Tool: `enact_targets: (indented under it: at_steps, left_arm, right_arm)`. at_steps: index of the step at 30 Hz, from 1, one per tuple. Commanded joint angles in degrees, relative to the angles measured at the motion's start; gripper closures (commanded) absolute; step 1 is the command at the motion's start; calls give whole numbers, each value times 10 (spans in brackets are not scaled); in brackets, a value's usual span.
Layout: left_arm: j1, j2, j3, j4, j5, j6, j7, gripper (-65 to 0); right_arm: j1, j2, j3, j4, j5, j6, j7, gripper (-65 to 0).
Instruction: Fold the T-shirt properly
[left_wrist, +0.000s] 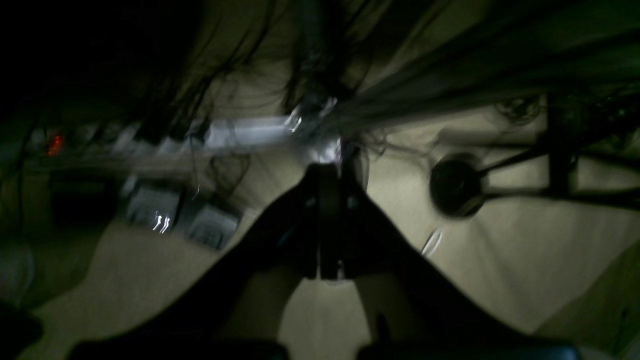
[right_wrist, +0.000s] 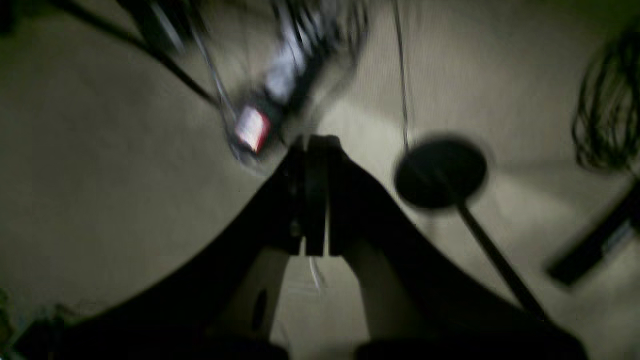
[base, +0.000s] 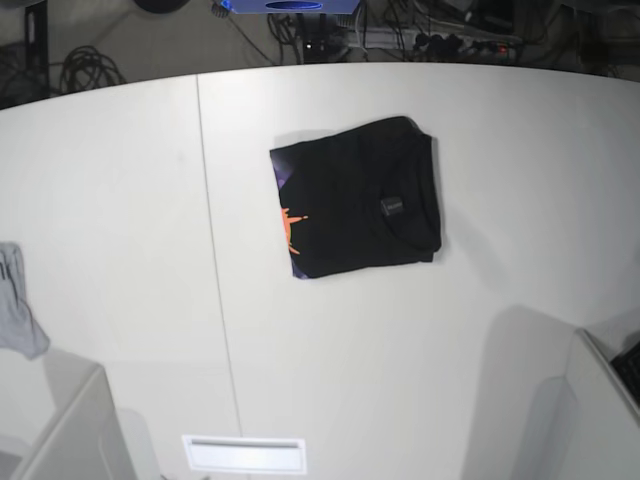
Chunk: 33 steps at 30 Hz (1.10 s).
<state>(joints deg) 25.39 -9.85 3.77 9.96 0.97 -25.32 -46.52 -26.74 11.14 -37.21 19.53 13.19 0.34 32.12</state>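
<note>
shirt: I see T-shirt (base: 356, 197) folded, flat on table (base: 120, 200), centre-far
left gripper (left_wrist: 328, 220): jaws pressed together, nothing held
right gripper (right_wrist: 315, 195): jaws pressed together, nothing held

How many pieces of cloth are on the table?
2. The folded black T-shirt lies near the middle of the table. A small grey cloth hangs at the table's left edge in the base view, partly cut off. More could lie outside the picture.

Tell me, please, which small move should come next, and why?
Probably none beyond keeping both arms back: the T-shirt already lies folded into a compact rectangle on the table, and the left tool and right tool are shut, holding nothing.
</note>
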Motion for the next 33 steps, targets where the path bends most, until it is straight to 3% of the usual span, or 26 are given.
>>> enact_targets:
  at_steps: [1,5,11,13,33]
  left_arm:
    - [-16,7,10,-46,1,7,-7,0]
    - [-105,28,22,-100,0,48,7,0]
    - [-129,33,25,-87,1,85,190,0]
    - [-123,33,25,-42,1,86,228,0]
    - [-152,31,19,-29,-4,89,233,0]
  right_arm:
    - [16,-7,0,-45,0,1,6,0]
    - [99,-43,0,-162,0,1,6,0]
    - [150,-51,0,-149,80,1,-96,0]
    - [152,-49,0,-133,84,1,-97,0]
    - [164,-53,0,-131,85,-2,-87,0]
